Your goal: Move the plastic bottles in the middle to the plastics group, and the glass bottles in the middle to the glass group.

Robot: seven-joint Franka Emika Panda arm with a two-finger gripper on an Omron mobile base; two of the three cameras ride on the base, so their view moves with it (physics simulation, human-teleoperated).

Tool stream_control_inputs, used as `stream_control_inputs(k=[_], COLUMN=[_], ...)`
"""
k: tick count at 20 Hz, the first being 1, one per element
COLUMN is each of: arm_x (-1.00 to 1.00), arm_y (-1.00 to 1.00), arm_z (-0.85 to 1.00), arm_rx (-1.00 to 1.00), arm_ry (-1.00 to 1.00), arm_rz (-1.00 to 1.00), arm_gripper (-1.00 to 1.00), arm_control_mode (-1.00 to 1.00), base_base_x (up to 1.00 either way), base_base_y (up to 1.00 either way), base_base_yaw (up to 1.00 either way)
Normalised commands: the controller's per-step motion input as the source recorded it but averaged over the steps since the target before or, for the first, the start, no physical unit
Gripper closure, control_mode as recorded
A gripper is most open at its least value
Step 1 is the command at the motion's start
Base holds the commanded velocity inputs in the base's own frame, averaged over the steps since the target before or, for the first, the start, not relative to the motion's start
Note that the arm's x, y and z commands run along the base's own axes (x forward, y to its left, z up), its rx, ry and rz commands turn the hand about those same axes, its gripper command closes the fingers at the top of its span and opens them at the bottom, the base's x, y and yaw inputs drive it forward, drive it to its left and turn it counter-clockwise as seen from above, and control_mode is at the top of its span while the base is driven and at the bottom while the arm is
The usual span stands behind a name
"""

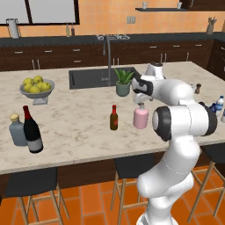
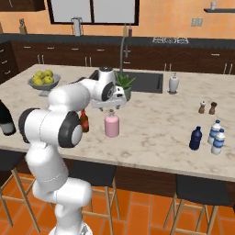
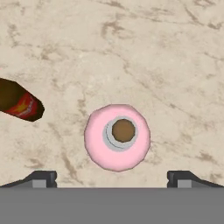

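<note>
The gripper (image 3: 112, 177) is held wide open right above the pink bottle (image 3: 117, 137); nothing is gripped or touched; the small brown bottle (image 3: 19, 105) is seen just beside the pink bottle.

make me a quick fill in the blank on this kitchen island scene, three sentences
1. The gripper hangs open right above the ____ bottle.
2. The small brown bottle wears a ____ cap.
3. The navy bottle already stands beside the two white bottles with ____ caps.

Missing words: pink; red; blue
</note>
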Motion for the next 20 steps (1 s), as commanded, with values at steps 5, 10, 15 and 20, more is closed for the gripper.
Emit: stream_control_inputs(k=[5,10,15,20], arm_x=[0.10,0.18,0.16,0.03], arm_y=[0.00,0.06,0.02,-0.01], arm_z=[-0.40,-0.39,-0.05,-0.06], arm_rx=[0.00,0.00,0.00,0.00], arm_ry=[0.00,-0.01,-0.09,-0.04], arm_rz=[0.00,0.00,0.00,0.00], arm_gripper=[-1.00,-1.00,-1.00,-1.00], arm_control_mode=[-1.00,-1.00,-1.00,-1.00], base_base_x=[0.00,0.00,0.00,0.00], base_base_y=[0.00,0.00,0.00,0.00], base_base_yaw=[0.00,0.00,0.00,0.00])
